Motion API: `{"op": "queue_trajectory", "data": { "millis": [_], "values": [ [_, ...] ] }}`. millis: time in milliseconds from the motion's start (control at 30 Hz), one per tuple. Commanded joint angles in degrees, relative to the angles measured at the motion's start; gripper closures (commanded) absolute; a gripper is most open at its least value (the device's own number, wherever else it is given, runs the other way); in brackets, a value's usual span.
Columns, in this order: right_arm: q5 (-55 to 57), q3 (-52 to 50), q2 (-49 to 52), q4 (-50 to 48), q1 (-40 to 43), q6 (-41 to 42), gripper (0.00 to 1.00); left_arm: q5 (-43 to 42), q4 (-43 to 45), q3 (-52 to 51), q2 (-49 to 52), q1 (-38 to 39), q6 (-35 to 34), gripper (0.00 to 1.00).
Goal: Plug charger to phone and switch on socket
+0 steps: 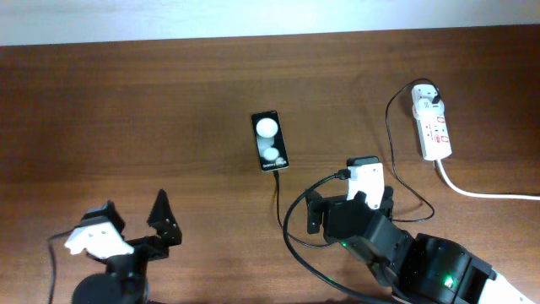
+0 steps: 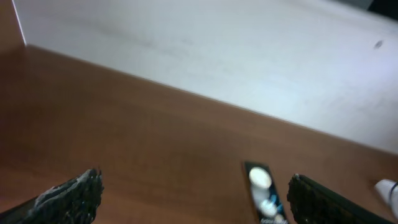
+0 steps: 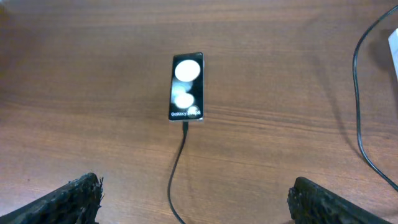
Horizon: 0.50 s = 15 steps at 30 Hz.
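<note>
The phone (image 1: 270, 142) lies flat at the table's middle, with two white glare spots. The charger's black cable (image 1: 279, 203) runs from the phone's near end, loops by my right arm and goes up to a white plug (image 1: 427, 96) in the socket (image 1: 434, 131) at the far right. In the right wrist view the connector tip (image 3: 185, 127) sits at the end of the phone (image 3: 186, 87). My right gripper (image 3: 202, 202) is open and empty, near side of the phone. My left gripper (image 2: 193, 202) is open and empty at the front left; the phone (image 2: 264, 194) shows between its fingers, farther off.
The socket's thick white cord (image 1: 481, 192) trails off to the right edge. A white wall (image 2: 249, 56) borders the table's far side. A loop of black cable (image 1: 295, 245) lies beside my right arm.
</note>
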<state>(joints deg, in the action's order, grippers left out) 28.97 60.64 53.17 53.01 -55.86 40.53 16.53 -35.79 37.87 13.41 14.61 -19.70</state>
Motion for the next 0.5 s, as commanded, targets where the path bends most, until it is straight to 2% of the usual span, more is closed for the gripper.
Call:
{"op": "queue_trajectory", "data": {
  "millis": [0, 67, 300, 467],
  "values": [
    [-0.1, 0.4, 0.0, 1.3, 0.1, 0.4, 0.01, -3.7, 6.1, -6.5, -0.3, -0.1, 0.4, 0.01],
    [-0.1, 0.4, 0.0, 1.7, 0.1, 0.4, 0.01, -3.9, 12.5, -11.5, -0.3, -0.1, 0.4, 0.01],
    [0.1, 0.4, 0.0, 5.1, 0.1, 0.4, 0.01, -2.8, 17.7, -22.2, -0.3, -0.1, -0.2, 0.01],
    [0.2, 0.4, 0.0, 5.1, 0.1, 0.4, 0.01, -2.8, 15.9, -23.3, -0.3, -0.1, -0.2, 0.01]
  ]
}}
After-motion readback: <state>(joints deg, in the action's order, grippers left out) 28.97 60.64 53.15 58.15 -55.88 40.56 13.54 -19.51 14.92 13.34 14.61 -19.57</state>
